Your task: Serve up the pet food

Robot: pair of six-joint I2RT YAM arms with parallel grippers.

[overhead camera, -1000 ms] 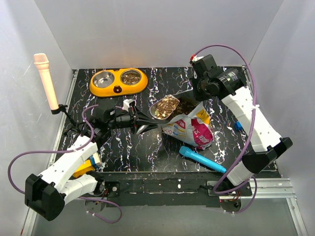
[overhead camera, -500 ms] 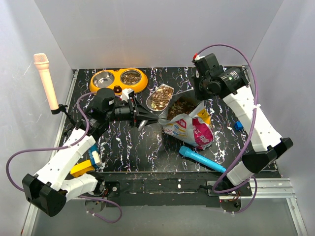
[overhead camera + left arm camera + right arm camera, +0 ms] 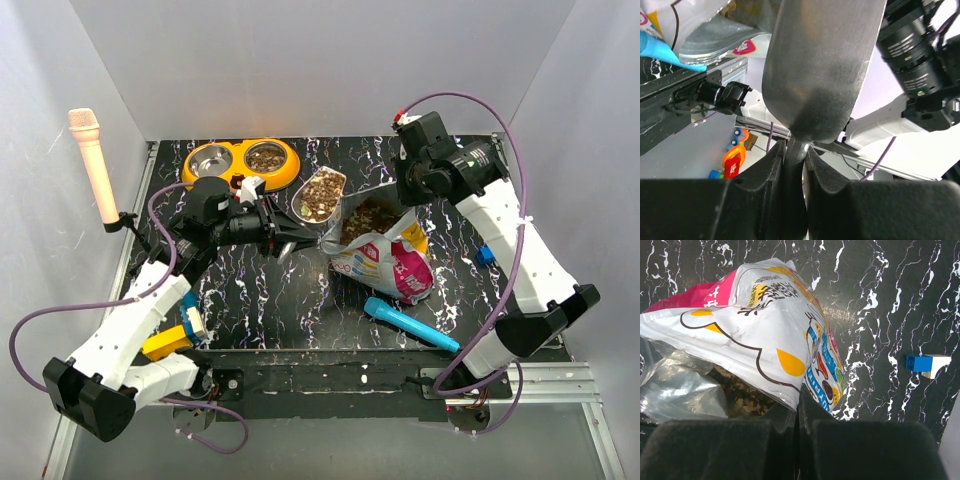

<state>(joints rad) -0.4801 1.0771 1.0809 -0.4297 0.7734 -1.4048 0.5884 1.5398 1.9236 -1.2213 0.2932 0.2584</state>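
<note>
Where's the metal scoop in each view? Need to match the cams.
Top external: scoop at centre, right of the orange bowl, holding kibble.
Left wrist: its grey underside fills the upper middle, handle between the left fingers.
Right wrist: not in it.
Shared landmark: the printed pouch, seen in all three.

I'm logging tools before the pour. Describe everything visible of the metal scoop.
The scoop is dull grey metal, a rounded bowl narrowing to a thin handle. The left gripper jaws are clamped on that handle. Its bowl is heaped with brown kibble, and it sits between the orange double bowl and the open pouch.
</note>
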